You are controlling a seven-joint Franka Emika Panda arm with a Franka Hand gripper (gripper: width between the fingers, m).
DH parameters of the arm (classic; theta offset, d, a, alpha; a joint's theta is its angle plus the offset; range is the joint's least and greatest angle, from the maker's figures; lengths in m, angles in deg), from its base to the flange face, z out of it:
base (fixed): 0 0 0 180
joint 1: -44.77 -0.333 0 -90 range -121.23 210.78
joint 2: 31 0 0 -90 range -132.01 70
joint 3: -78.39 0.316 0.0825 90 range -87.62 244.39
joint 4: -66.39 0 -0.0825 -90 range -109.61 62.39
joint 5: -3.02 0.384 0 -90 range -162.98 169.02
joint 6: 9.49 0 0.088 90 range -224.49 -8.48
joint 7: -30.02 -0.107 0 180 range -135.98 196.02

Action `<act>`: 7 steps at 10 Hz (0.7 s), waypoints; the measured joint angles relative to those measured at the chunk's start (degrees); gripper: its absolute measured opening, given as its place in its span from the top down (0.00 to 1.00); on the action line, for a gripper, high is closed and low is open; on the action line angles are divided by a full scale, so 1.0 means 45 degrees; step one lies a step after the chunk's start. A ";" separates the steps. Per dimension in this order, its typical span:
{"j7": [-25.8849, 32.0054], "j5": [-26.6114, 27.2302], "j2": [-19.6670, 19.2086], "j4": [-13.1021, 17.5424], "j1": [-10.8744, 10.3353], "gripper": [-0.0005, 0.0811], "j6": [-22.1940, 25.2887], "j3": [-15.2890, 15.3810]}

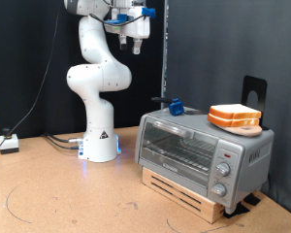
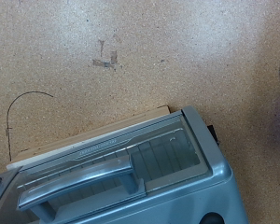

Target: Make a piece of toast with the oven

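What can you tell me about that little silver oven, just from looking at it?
The oven is a small, boxy countertop toaster oven that looks like silver metal. Its glass door is shut, with a grey bar handle across it and a wire rack behind. Two knobs run down its front, at the exterior view's right. It stands level on a low wooden platform. Stacked bread slices lie on its roof beside a small blue object. The gripper hangs high above, apart from it.
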 joint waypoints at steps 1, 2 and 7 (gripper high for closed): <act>0.0719 0.0001 0.0008 -0.0018 -0.0100 0.00 -0.0157 0.0024; 0.1981 0.0004 0.0035 -0.0084 -0.0419 0.00 -0.0334 0.0031; 0.6759 -0.0404 -0.0056 -0.0741 -0.1490 0.00 -0.1001 -0.0279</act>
